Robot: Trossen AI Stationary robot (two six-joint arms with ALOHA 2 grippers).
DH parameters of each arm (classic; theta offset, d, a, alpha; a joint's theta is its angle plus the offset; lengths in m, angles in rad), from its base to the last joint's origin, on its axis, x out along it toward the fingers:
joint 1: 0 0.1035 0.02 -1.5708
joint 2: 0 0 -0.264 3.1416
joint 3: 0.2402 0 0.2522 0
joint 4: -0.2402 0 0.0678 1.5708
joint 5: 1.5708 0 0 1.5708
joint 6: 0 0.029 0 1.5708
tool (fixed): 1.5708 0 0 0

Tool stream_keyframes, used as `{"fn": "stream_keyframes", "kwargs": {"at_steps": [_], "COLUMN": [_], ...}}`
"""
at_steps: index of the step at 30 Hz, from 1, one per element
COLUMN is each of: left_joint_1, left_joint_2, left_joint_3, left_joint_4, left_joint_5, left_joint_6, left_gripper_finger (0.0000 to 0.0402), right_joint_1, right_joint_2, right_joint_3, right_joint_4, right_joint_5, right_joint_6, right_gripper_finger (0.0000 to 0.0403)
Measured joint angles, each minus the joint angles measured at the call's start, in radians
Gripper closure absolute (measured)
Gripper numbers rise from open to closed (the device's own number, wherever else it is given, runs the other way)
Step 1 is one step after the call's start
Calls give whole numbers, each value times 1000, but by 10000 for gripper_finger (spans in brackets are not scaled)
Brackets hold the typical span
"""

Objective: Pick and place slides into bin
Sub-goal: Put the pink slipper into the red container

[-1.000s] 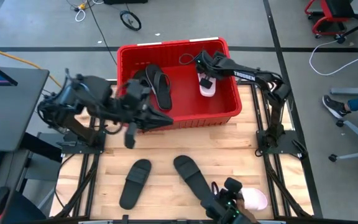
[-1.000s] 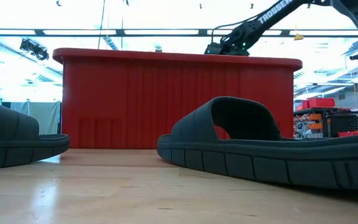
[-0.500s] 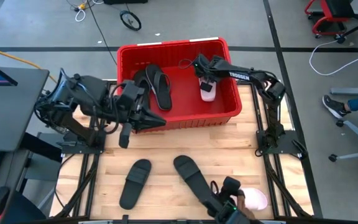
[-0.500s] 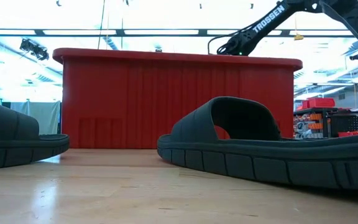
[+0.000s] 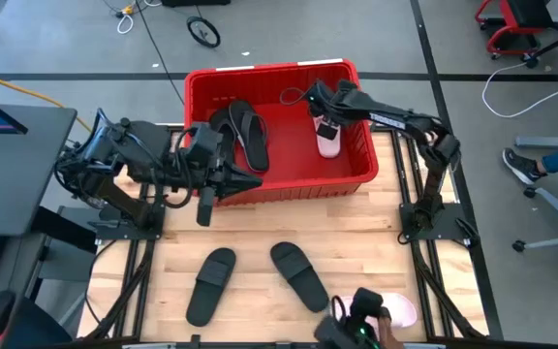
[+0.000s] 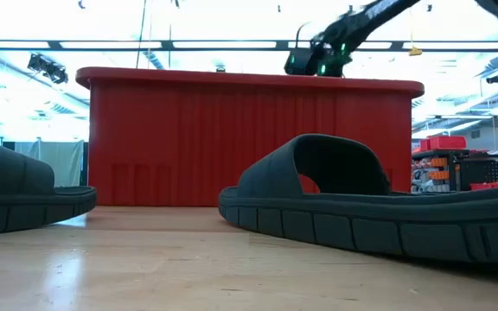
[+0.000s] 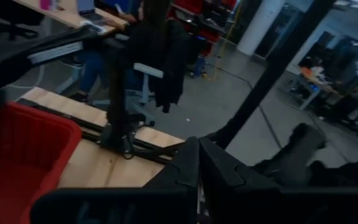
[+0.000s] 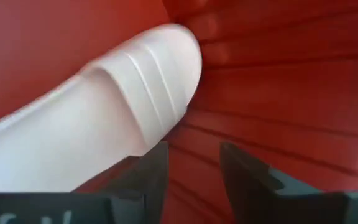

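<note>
1. While the right gripper [image 5: 325,124] hangs inside the bin [image 5: 356,179], its fingers [image 8: 244,177] stand apart, holding nothing.
2. A pink slide [image 5: 328,142] lies on the bin floor just beside and below that gripper.
3. Two black slides [image 5: 242,132] rest in the bin, well to its side.
4. The left gripper [image 5: 252,181], fingers pressed together and empty, sits over the bin's near wall.
5. Two more black slides [image 5: 298,274] lie on the table [image 5: 250,228], well apart from both grippers.

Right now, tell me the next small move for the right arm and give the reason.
Probably lift the right tool straight up out of the bin. The pink slide already lies inside against the bin's right wall, and in the right wrist view the fingers stand apart with nothing between them. Two black slides and another pink one wait on the table.
</note>
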Motion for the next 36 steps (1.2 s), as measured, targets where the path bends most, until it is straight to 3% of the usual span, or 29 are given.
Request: {"fn": "stream_keyframes", "kwargs": {"at_steps": [5,8,14,16,20,25,33,36], "left_joint_1": [1,1,2,2,1,1,1,0], "left_joint_2": [22,45,119,153,228,330,461,512], "left_joint_3": [0,0,0,0,0,0,0,0], "left_joint_4": [0,4,8,5,7,8,105,190], "left_joint_5": [-22,-48,-68,-67,-53,55,102,186], "left_joint_6": [-1,-30,-107,-144,-243,-383,-422,-425], "left_gripper_finger": [393,394,379,374,370,372,370,366], "right_joint_1": [72,130,253,322,471,567,573,573], "right_joint_2": [-215,-378,-718,-822,-993,-1134,-1142,-1100], "right_joint_3": [1,1,1,1,1,-53,-298,-370], "right_joint_4": [-93,-251,-560,-600,-668,-684,-403,-262], "right_joint_5": [-43,-174,-820,-930,-938,-915,-867,-911], "right_joint_6": [6,91,506,604,917,1255,1117,1110], "right_gripper_finger": [255,254,256,258,260,260,272,276]}}
